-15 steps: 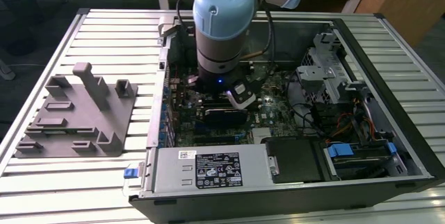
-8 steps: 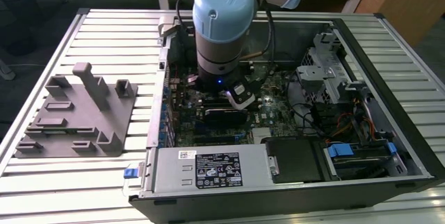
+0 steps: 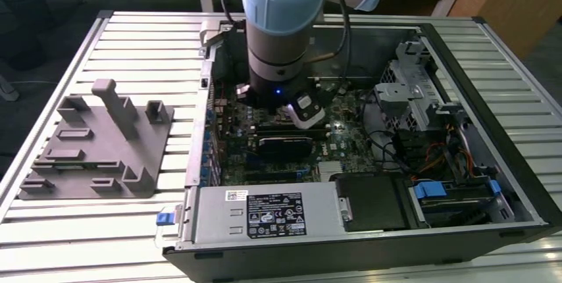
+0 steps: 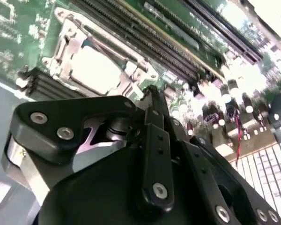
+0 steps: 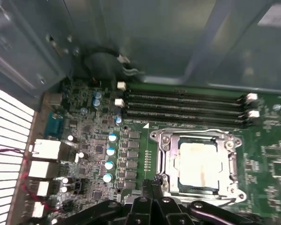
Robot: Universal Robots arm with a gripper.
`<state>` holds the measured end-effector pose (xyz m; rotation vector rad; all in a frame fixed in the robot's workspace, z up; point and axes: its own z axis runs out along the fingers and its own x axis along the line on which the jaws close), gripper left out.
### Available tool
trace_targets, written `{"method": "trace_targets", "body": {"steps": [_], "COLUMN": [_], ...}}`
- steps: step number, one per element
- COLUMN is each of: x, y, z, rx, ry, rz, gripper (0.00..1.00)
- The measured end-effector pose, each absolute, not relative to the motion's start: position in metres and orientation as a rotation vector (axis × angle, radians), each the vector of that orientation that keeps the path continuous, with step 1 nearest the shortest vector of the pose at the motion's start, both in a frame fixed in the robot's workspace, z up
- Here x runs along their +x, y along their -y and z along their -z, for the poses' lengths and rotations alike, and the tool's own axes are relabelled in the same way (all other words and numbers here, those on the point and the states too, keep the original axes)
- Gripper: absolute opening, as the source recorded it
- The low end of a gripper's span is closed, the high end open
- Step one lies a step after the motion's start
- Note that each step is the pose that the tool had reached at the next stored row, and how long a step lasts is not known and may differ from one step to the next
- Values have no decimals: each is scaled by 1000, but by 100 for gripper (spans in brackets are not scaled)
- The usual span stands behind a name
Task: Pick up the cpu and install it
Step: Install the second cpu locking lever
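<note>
cpu (image 5: 199, 162): we see it seated in the socket (image 5: 165, 140).
gripper (image 5: 152, 187): pressed together, holding nothing, just beside the socket edge.
care: we'd stay clear of the frame.

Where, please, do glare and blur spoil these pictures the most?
In the second wrist view, glare whitens the cpu top and washes out the motherboard beside the capacitors, and the close hand looks soft. In the first wrist view, the cpu reflects light mildly. The exterior view is evenly lit.
</note>
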<state>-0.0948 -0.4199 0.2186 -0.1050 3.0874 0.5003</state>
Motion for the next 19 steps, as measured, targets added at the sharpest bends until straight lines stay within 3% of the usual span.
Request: {"method": "trace_targets", "body": {"steps": [8,19], "x": [-94,-78], "y": [420,420], "z": [-243,-248], "rx": [-104,-71], "ry": [-3089,-3102], "rz": [-489,-399], "gripper": [11,11]}}
